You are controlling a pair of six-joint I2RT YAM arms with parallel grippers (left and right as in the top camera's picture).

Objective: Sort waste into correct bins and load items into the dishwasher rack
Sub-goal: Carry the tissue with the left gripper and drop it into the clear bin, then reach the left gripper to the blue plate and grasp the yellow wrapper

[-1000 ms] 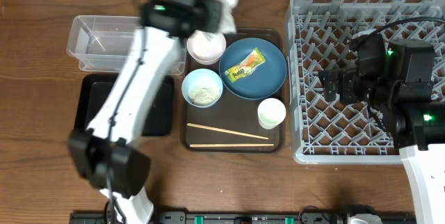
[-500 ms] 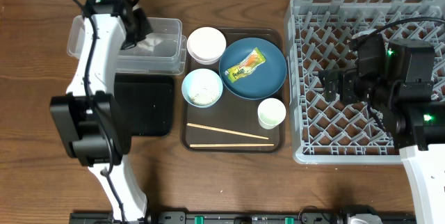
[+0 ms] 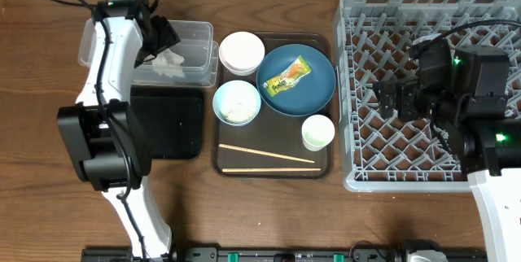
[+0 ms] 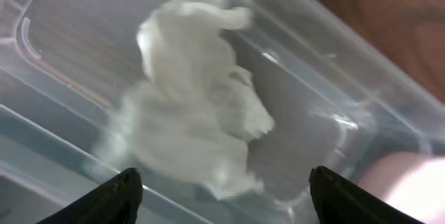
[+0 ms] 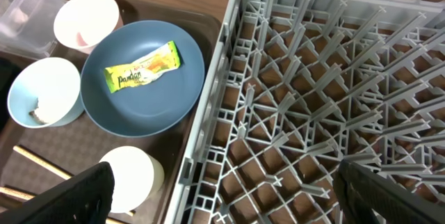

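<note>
The crumpled white napkin (image 3: 169,63) (image 4: 195,120) lies loose inside the clear tub (image 3: 195,28). My left gripper (image 3: 163,38) (image 4: 224,196) hangs open just above it, with nothing between its fingers. Beside the tub sits the black tray bin (image 3: 175,124). The yellow-green wrapper (image 3: 287,76) (image 5: 142,67) rests on the dark blue plate (image 3: 313,95). A light-blue bowl (image 3: 237,102) holds rice scraps. A white bowl (image 3: 242,52), a white cup (image 3: 317,132) and two chopsticks (image 3: 264,155) lie nearby. My right gripper (image 3: 383,99) (image 5: 226,189) is open over the grey dishwasher rack (image 3: 440,18).
The plate, bowls, cup and chopsticks all sit on a dark brown serving tray (image 3: 277,141) between the bins and the rack. The rack's upright pegs (image 5: 313,78) stand below my right gripper. Bare wooden table runs along the front.
My left arm swung left from the white bowl to the clear tub, then opened. The napkin now lies in the tub. The right arm has not moved.
</note>
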